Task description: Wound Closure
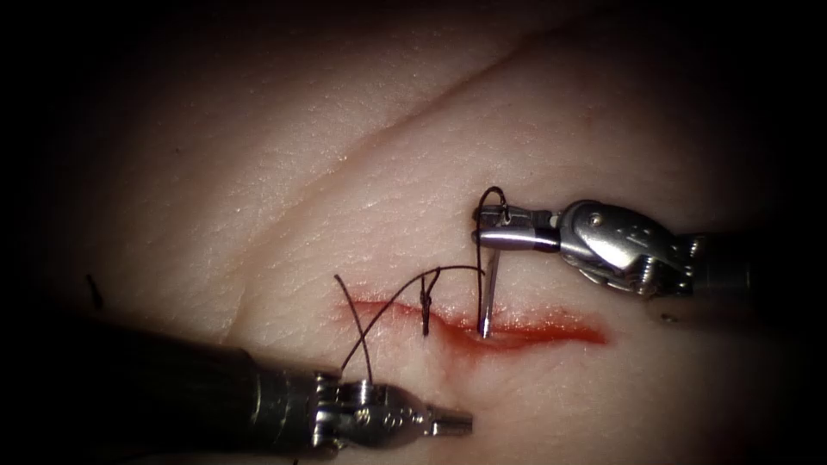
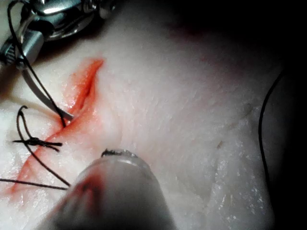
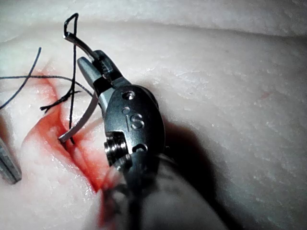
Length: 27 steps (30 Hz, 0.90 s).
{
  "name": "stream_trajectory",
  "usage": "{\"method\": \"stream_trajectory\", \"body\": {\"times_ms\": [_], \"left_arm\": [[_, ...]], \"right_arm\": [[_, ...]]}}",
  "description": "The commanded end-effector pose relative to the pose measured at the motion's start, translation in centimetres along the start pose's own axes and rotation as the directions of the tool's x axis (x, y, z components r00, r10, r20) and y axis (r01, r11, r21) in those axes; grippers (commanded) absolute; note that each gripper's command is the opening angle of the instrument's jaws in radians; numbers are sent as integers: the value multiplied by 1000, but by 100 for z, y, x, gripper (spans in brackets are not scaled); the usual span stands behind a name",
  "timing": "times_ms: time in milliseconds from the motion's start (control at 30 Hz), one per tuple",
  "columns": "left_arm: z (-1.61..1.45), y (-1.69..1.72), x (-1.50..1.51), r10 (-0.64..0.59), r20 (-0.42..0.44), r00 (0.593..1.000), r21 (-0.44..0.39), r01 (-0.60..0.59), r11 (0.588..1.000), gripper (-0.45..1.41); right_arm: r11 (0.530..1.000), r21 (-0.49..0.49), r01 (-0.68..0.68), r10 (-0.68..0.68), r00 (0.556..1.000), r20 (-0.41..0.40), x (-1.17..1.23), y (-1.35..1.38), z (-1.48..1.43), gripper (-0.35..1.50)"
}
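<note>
1 shallow diagonal crease (image 1: 431,105) — 1 dark fleck (image 1: 93,291).

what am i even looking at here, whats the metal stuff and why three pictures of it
This is a surgical practice robot stitching a cut in pork belly; there is no patient. The endoscope view looks down on the tissue and its red cut. The other two come from small cameras riding on each arm, very close.

The right tool, entering from the right, has its jaws shut on the curved needle near the thread end. The needle's tip touches the cut; how deep it sits I cannot tell. The left tool lies below the cut, jaws shut, holding nothing.

Dark thread runs from the needle down into the cut, beside a separate knot already tied across it.
</note>
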Motion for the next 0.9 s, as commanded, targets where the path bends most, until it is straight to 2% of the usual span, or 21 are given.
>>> {"method": "stream_trajectory", "body": {"times_ms": [33, 233, 400, 600, 900], "left_arm": [[7, 1, -2, 0, 1, 1000, -2, 0, 1000, -18], [7, -1, -3, 0, 0, 1000, -2, 0, 1000, -18], [9, -1, -4, 0, 1, 1000, 0, 0, 1000, -18], [10, 0, -4, -5, -1, 1000, 2, 5, 1000, -18], [9, 0, -6, -10, -4, 1000, 1, 10, 1000, -18]], "right_arm": [[1000, 6, -18, 18, 1000, 7, -9, -2, 9, -35], [992, 10, -123, 123, 992, 21, -11, 4, 8, -35], [956, -11, -294, 294, 956, -4, -10, 14, 10, -35], [950, -31, -310, 309, 950, -41, -9, 19, 12, -35], [899, -41, -436, 435, 900, -34, -21, 0, 10, -35]]}}
